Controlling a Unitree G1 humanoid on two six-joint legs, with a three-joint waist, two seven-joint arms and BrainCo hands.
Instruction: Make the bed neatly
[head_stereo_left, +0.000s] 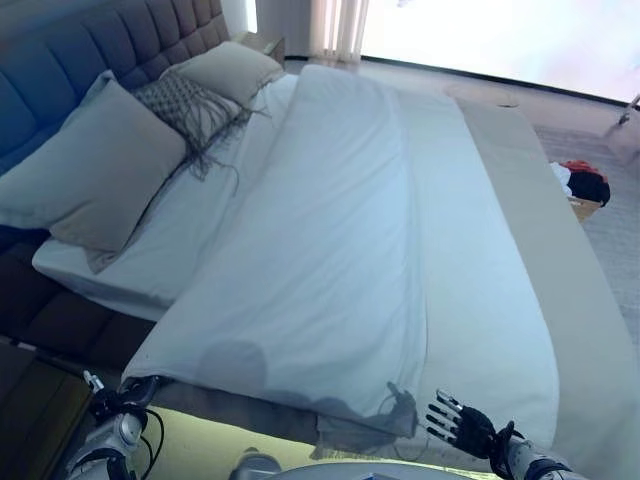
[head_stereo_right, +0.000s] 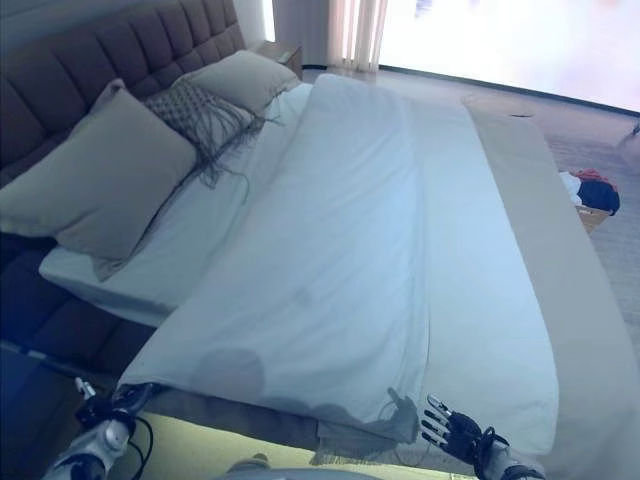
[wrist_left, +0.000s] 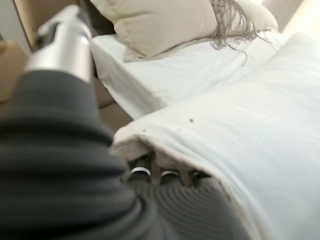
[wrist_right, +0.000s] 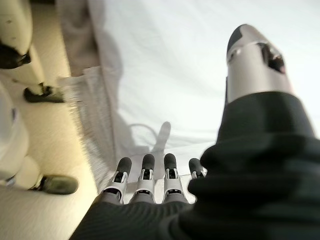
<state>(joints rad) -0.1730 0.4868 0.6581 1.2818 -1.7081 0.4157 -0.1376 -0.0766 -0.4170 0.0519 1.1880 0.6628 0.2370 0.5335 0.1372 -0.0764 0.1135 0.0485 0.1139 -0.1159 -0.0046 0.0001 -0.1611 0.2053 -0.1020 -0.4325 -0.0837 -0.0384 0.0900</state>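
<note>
A white duvet (head_stereo_left: 330, 250) lies over the bed with one long fold down its middle. Its near corner is beside my left hand (head_stereo_left: 130, 395). In the left wrist view that hand (wrist_left: 65, 150) has its fingers tucked under the duvet's edge (wrist_left: 165, 145), partly out of sight, with the thumb (wrist_left: 65, 40) above the edge. My right hand (head_stereo_left: 462, 425) hovers open at the duvet's near edge, fingers straight (wrist_right: 145, 175). A grey fringed throw (head_stereo_left: 365, 425) sticks out from under that edge. A white sheet (head_stereo_left: 150, 250) shows bare near the pillows.
A large beige pillow (head_stereo_left: 100, 170), a fringed grey cushion (head_stereo_left: 190, 105) and another pillow (head_stereo_left: 230, 68) lean on the tufted headboard (head_stereo_left: 60, 60). A beige runner (head_stereo_left: 540, 230) covers the bed's foot. A basket of clothes (head_stereo_left: 580, 185) stands on the floor beyond.
</note>
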